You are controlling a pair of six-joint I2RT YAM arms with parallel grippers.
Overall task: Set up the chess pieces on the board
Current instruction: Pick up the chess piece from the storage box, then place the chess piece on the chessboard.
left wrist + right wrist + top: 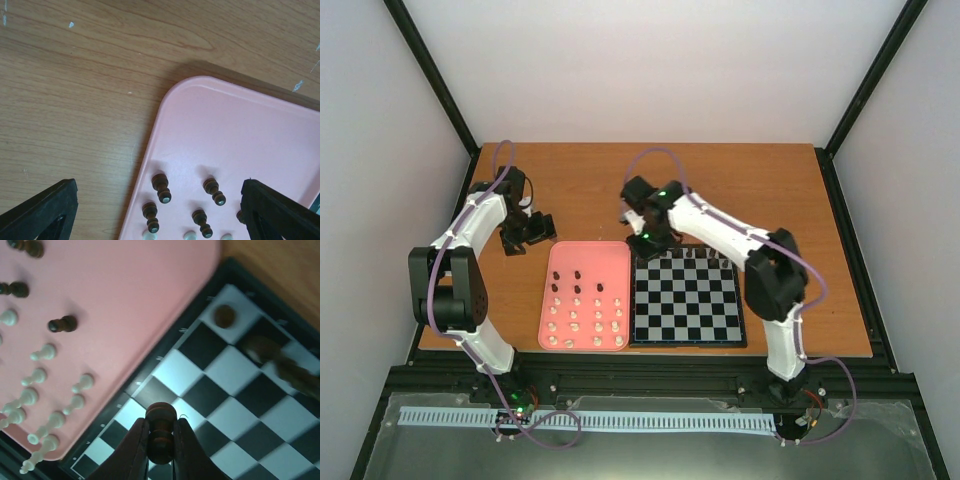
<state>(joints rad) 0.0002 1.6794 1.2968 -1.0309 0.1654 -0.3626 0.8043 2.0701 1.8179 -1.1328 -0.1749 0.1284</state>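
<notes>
The board (686, 297) of black and pale checks lies right of the pink tray (585, 262). Several dark pieces stand along its far row (692, 257). The tray holds dark pieces (161, 187) at its far end and several cream-white pieces (42, 353) nearer me. My right gripper (161, 450) is shut on a dark piece (161, 426) and holds it above the board's far left corner (227, 295). My left gripper (159, 210) is open and empty, hovering over the tray's far left corner, beside the dark pieces.
The wooden table (580, 185) stretches behind the tray and board. The tray's right edge touches the board's left border (165, 357). Black frame posts stand at the table's sides.
</notes>
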